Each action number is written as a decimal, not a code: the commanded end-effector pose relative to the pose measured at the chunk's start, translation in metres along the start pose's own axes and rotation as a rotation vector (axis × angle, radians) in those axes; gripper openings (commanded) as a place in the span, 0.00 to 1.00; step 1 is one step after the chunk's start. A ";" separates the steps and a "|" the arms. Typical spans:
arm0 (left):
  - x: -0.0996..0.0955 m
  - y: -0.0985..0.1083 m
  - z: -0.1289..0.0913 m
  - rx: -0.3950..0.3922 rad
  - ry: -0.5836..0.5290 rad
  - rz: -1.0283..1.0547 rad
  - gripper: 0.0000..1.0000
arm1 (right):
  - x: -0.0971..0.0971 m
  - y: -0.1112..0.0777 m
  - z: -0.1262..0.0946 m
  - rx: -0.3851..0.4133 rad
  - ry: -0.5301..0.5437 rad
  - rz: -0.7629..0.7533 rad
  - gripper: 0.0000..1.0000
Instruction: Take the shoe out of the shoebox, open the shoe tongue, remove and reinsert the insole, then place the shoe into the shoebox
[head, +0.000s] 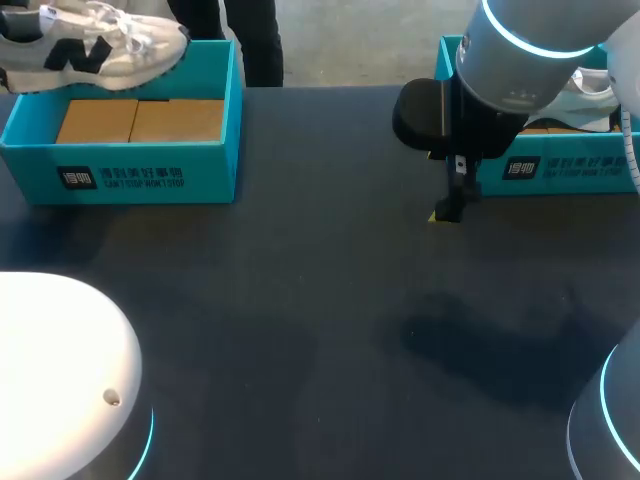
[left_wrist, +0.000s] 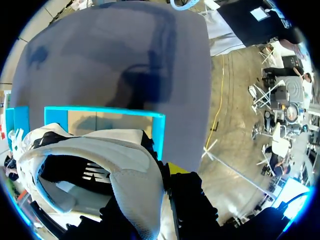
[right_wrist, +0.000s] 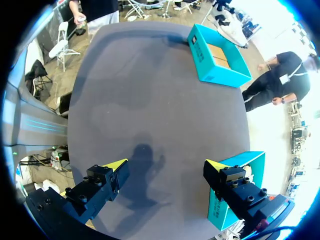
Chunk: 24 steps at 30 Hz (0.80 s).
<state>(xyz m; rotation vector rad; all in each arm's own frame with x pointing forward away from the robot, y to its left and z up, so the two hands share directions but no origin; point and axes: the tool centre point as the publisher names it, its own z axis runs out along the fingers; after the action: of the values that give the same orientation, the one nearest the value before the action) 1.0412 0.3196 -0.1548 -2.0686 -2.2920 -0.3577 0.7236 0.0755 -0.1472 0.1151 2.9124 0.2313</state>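
While the right gripper (right_wrist: 166, 165) hangs pointing down over the table (head: 300, 300), fingers spread wide, just beside the right shoebox (head: 560, 170), the left gripper (left_wrist: 155, 197) clamps the white shoe (head: 90, 45) by its collar, over the left shoebox (head: 150, 170) far rim.

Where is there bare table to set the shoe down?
Bare: the table between the left shoebox and the right shoebox, and the middle stretch in front of both. Crowded: beside the right shoebox, where the right end effector hangs low.
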 end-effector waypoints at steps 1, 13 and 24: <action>0.001 -0.005 -0.001 -0.022 -0.002 0.000 0.00 | -0.001 0.001 0.002 0.001 0.002 0.000 1.00; -0.009 -0.005 0.014 0.018 0.003 0.052 0.00 | -0.001 0.001 0.002 0.001 0.002 0.000 1.00; -0.023 0.008 0.037 0.000 0.020 0.059 0.00 | -0.001 0.001 0.002 0.001 0.002 0.000 1.00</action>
<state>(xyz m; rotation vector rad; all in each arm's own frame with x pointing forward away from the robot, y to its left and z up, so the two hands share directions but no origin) 1.0491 0.3056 -0.1880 -2.1204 -2.2167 -0.3776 0.7236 0.0755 -0.1471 0.1152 2.9124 0.2313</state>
